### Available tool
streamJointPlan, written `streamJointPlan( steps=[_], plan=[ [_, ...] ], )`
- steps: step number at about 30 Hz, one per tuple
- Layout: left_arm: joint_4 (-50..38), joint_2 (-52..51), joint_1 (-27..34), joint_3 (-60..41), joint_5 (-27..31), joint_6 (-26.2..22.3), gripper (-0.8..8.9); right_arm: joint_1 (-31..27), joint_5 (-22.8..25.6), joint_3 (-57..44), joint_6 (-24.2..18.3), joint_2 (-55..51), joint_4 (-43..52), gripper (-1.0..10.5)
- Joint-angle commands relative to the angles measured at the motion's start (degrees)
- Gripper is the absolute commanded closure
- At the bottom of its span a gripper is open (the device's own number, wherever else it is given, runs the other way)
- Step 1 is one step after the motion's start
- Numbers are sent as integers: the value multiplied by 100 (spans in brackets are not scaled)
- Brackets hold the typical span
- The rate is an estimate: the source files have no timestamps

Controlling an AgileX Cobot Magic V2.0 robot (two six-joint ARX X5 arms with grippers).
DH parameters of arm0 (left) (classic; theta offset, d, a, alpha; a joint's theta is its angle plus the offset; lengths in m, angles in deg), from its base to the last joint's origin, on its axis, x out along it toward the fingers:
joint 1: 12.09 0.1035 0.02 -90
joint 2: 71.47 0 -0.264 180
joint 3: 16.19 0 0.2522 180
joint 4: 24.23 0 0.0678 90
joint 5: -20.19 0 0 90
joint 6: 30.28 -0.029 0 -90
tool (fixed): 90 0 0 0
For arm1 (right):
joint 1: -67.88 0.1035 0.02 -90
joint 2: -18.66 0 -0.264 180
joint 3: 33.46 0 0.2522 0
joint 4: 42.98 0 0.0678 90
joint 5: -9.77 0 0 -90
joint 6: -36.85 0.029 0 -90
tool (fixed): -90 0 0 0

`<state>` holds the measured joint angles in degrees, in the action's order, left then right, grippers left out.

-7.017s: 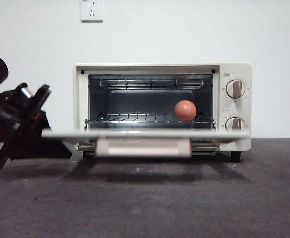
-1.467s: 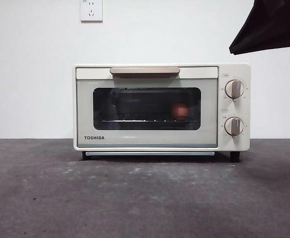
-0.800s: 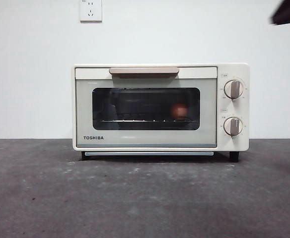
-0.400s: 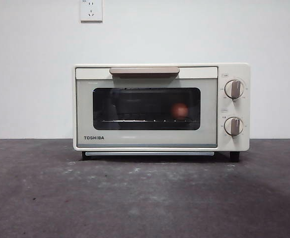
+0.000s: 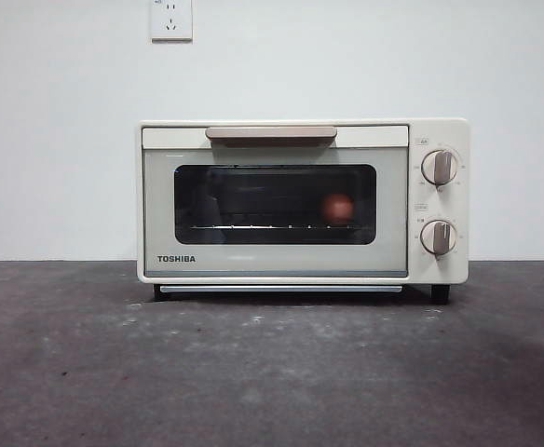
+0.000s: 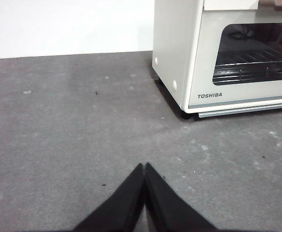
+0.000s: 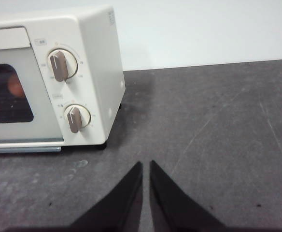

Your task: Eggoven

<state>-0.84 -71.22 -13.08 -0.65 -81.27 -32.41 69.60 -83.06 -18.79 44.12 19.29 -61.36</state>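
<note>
The cream TOSHIBA oven stands at the back middle of the table with its glass door closed and the tan handle up top. Behind the glass, the reddish-brown egg rests on the wire rack toward the right. My left gripper is shut and empty, low over the table well off the oven's left front corner. My right gripper is shut and empty, off the oven's right front corner, with the egg dimly visible through the door. Neither arm shows in the front view.
Two knobs sit on the oven's right panel. The dark grey tabletop stretches in front of the oven. A white wall with a socket stands behind.
The oven door went from hanging open to closed with the egg inside. The dark arm at the top right has since lifted out of the front view.
</note>
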Motion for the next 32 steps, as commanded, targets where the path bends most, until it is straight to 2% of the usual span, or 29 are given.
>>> streamJointPlan(
  steps=[1, 6, 32],
  plan=[
    [-44, -7, 2, -160, 11, 26, 806, -9, 9, -35, -52, -42, -142, 941],
    [-44, -7, 2, -160, 11, 26, 806, -7, -13, -35, -42, -42, -498, 941],
    [-42, -7, 2, -160, 11, 26, 806, -2, 2, -33, -44, -42, -442, 941]
  ],
)
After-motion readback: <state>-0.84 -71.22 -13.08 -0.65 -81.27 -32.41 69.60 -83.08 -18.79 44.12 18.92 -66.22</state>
